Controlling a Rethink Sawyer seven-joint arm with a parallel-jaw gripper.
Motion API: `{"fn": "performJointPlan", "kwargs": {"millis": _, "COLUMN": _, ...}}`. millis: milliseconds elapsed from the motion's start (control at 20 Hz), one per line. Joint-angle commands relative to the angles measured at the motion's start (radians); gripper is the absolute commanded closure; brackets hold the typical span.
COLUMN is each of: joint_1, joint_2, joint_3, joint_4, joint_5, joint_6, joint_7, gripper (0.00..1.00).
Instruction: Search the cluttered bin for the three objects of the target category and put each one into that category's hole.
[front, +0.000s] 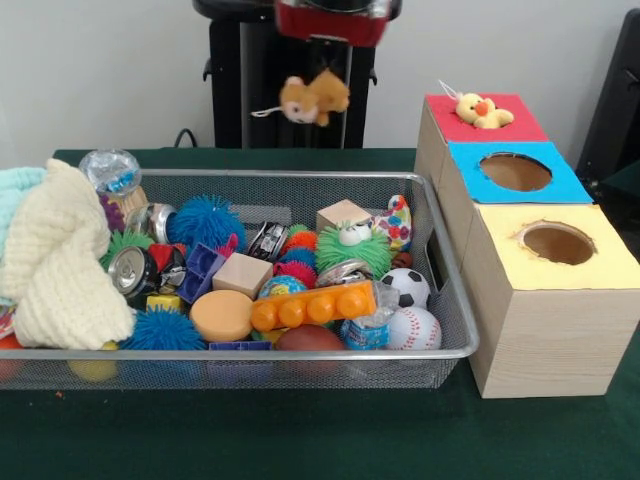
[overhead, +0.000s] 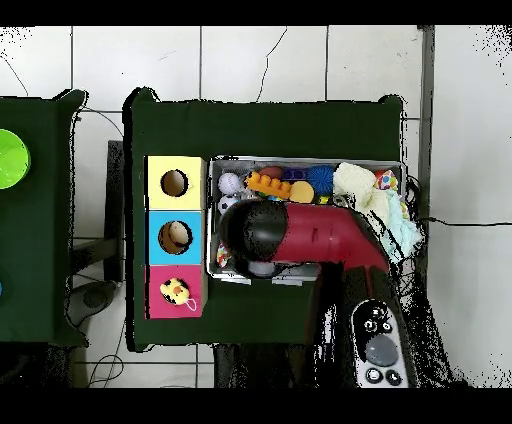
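A small orange-brown plush animal (front: 314, 98) hangs in the air above the back of the wire bin (front: 455, 330), and my gripper (front: 326, 74) is shut on it from above. Right of the bin stand three boxes. A yellow plush duck (front: 480, 110) lies on the red-topped box (front: 520, 125). The blue-topped box (front: 570, 185) and the yellow-topped box (front: 610, 265) have open round holes. In the overhead view the red arm (overhead: 320, 238) covers the gripper and the held toy; the duck (overhead: 175, 291) shows on the red box. A green fuzzy toy with eyes (front: 352, 246) lies in the bin.
The bin holds a cream knitted cloth (front: 60, 260), blue spiky balls (front: 205, 222), a soda can (front: 130, 270), an orange toy brick (front: 312, 305), a soccer ball (front: 406, 287), a baseball (front: 414, 328) and wooden blocks (front: 242, 274). Green cloth covers the table (front: 300, 430).
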Motion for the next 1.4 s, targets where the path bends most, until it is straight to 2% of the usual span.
{"fn": "performJointPlan", "kwargs": {"millis": 50, "joint_1": 0.136, "joint_2": -0.014, "joint_3": 0.006, "joint_4": 0.111, "joint_5": 0.142, "joint_6": -0.025, "joint_7": 0.365, "gripper": 1.0}}
{"fn": "performJointPlan", "kwargs": {"millis": 300, "joint_1": 0.236, "joint_2": -0.042, "joint_3": -0.017, "joint_4": 0.152, "joint_5": 0.244, "joint_6": -0.022, "joint_7": 0.43, "gripper": 1.0}}
{"fn": "performJointPlan", "kwargs": {"millis": 500, "joint_1": 0.281, "joint_2": -0.051, "joint_3": -0.036, "joint_4": 0.202, "joint_5": 0.299, "joint_6": -0.045, "joint_7": 0.448, "gripper": 1.0}}
{"fn": "performJointPlan", "kwargs": {"millis": 700, "joint_1": 0.268, "joint_2": -0.02, "joint_3": -0.041, "joint_4": 0.304, "joint_5": 0.312, "joint_6": -0.197, "joint_7": 0.4, "gripper": 1.0}}
{"fn": "performJointPlan", "kwargs": {"millis": 950, "joint_1": 0.25, "joint_2": 0.008, "joint_3": -0.052, "joint_4": 0.33, "joint_5": 0.271, "joint_6": -0.282, "joint_7": 0.363, "gripper": 1.0}}
{"fn": "performJointPlan", "kwargs": {"millis": 1200, "joint_1": 0.259, "joint_2": 0.083, "joint_3": -0.074, "joint_4": 0.325, "joint_5": 0.252, "joint_6": -0.31, "joint_7": 0.379, "gripper": 1.0}}
{"fn": "performJointPlan", "kwargs": {"millis": 1400, "joint_1": 0.244, "joint_2": 0.182, "joint_3": -0.043, "joint_4": 0.352, "joint_5": 0.335, "joint_6": -0.369, "joint_7": 0.404, "gripper": 1.0}}
